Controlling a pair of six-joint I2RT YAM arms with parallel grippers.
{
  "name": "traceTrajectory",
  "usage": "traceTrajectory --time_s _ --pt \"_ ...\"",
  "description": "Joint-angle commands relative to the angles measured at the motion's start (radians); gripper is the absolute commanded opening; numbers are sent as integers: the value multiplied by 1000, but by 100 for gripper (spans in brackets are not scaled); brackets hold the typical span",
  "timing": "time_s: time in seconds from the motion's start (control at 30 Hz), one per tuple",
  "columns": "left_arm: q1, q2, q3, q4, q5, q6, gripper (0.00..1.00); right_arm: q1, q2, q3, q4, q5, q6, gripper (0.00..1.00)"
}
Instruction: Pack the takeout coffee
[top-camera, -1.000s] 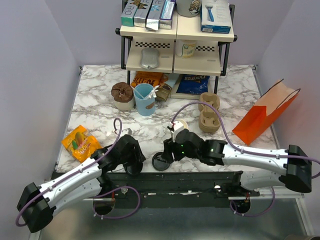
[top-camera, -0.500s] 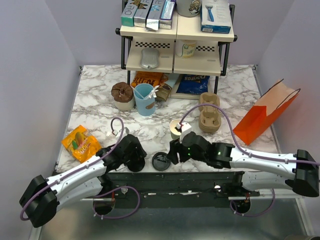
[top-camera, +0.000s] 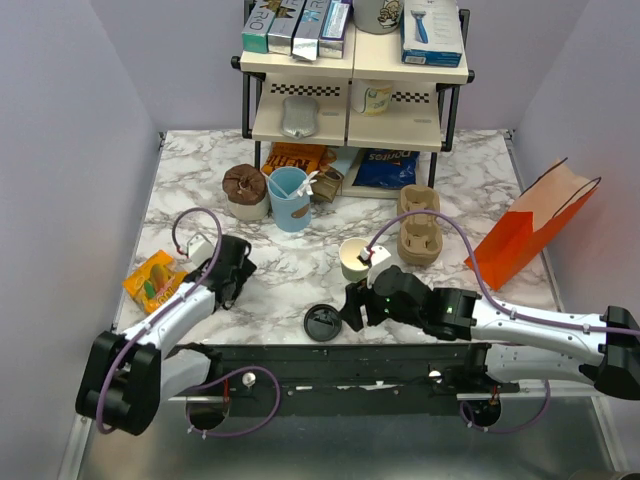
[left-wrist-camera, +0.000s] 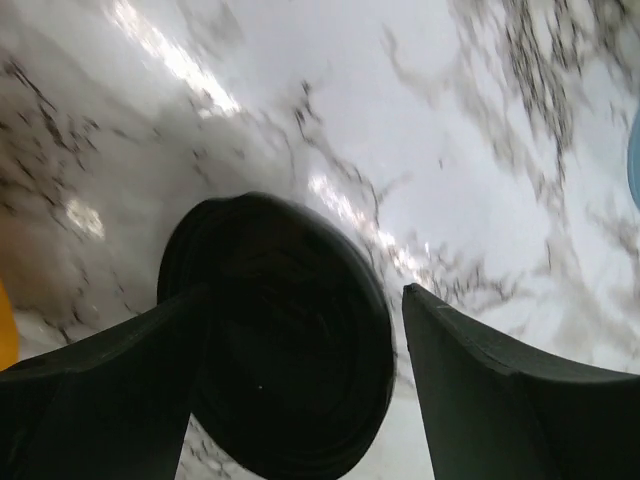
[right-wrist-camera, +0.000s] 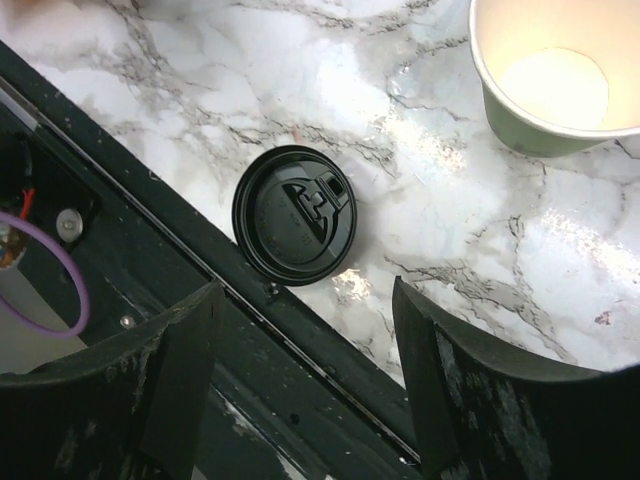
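Marble table (top-camera: 470, 180), coffee uncapped.
Fingers of the right gripper (right-wrist-camera: 305, 293) spread wide and empty over the black lid (right-wrist-camera: 294, 214) by the near edge; the takeout coffee (right-wrist-camera: 555, 78) stands open just behind; the left gripper (left-wrist-camera: 305, 295) is likewise spread, toward the left edge.

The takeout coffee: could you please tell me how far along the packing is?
Nothing looks packed yet. The cup stands lidless on the table, its black lid lying flat near the front edge. The right gripper hovers open over the lid, holding nothing. Remaining: lid the cup and pack it.
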Motion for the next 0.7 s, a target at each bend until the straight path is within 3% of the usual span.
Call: traceTrajectory --time_s 0.0,0.13,0.43,0.53,0.67 --pt "117 114 78 52 -16 114 88 6 -20 -22 -4 -6 -81 77" --pt "117 101 141 45 27 160 89 6 -18 -17 14 -3 -102 77" --pt "117 -10 100 45 116 202 93 5 20 1 22 -29 -108 77" --pt "115 -83 116 14 159 218 99 8 42 1 63 -162 -209 77" --pt "106 -209 132 -17 275 229 99 55 69 0 160 -302 -448 77"
